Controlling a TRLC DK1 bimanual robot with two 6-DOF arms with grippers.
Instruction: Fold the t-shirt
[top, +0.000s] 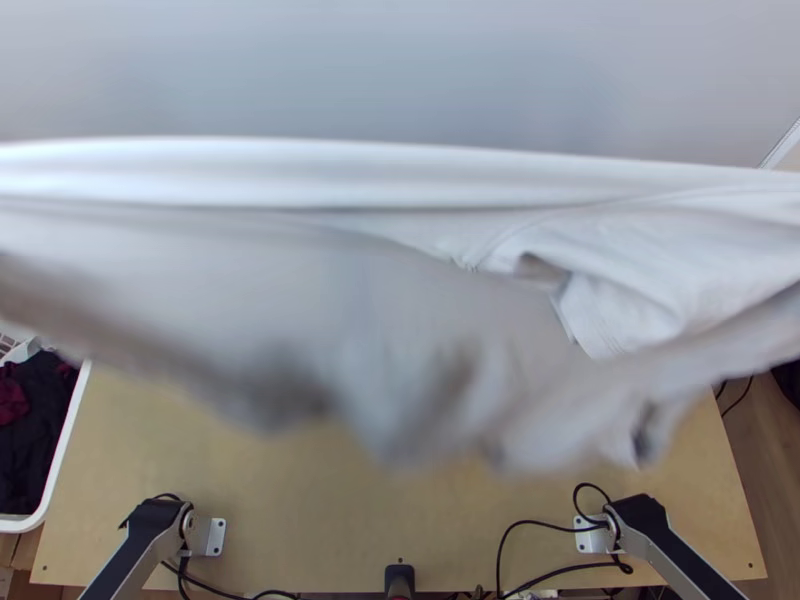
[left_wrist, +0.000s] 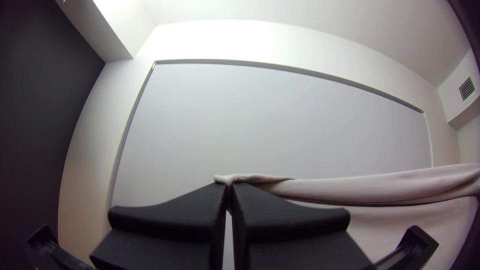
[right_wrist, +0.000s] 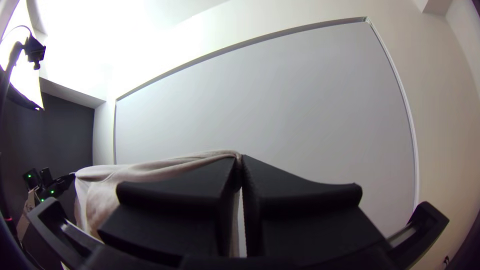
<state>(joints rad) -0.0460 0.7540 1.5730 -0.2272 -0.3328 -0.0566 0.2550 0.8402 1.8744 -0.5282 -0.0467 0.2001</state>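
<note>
A white t-shirt hangs stretched in the air across the whole top view, its upper edge taut and its lower part loose and blurred over the table. In the left wrist view my left gripper is shut on one end of the shirt's upper edge. My right gripper, in the right wrist view, is shut on another part of that edge, and the cloth runs from it toward the left arm's gripper farther off.
Below the shirt lies the light wooden table. A white bin with dark clothes stands at its left. Black cables run along the near edge.
</note>
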